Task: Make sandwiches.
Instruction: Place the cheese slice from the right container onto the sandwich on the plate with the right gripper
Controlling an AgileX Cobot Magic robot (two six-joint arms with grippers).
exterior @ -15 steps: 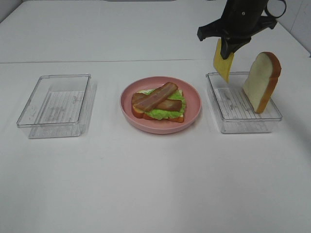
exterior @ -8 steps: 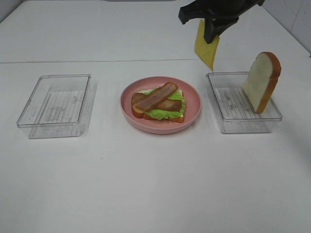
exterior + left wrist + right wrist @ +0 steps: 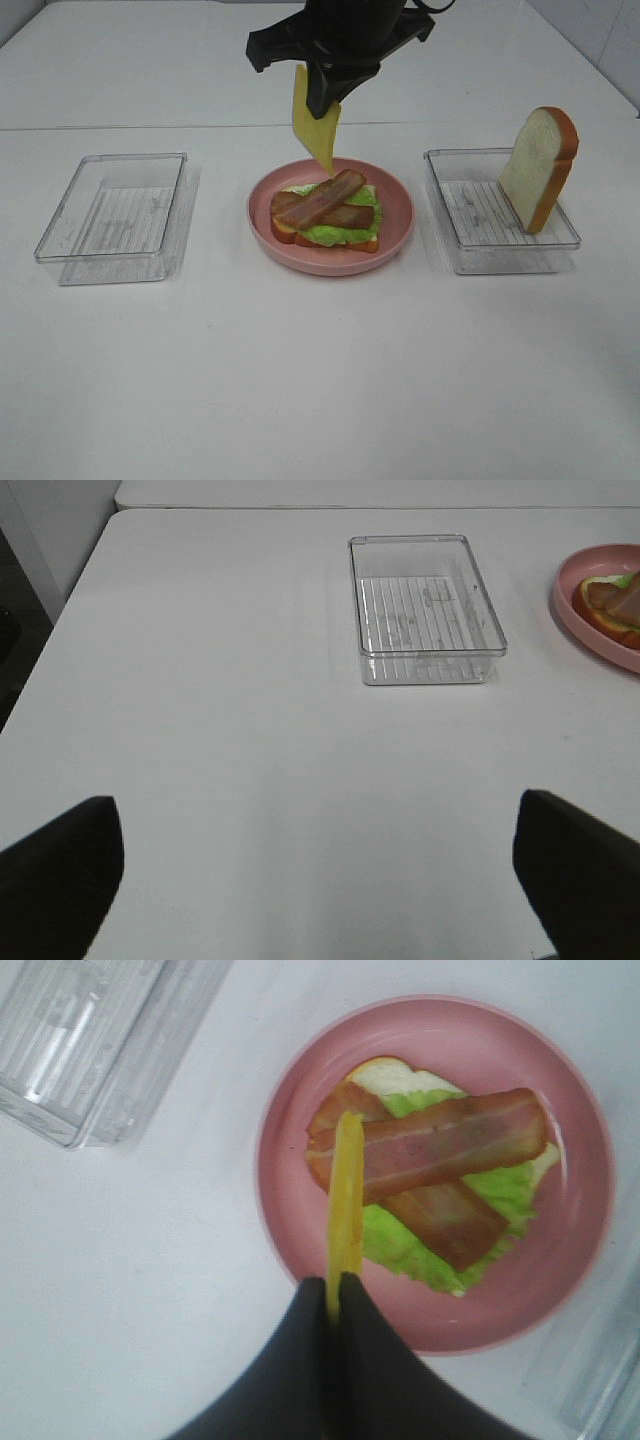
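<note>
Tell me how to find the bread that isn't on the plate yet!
Start at the pink plate in the middle of the table, then look to the clear tray on the right. The bread slice stands upright there, leaning on the tray's far corner, white with an orange-brown crust.

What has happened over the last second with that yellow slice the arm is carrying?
The right gripper, shut on the cheese slice, carried it leftward from above the right-hand clear tray to hang over the pink plate. Nothing was let go. The stacked bread, lettuce and bacon, the leaning bread slice, both trays and the open left gripper stayed as they were.
</note>
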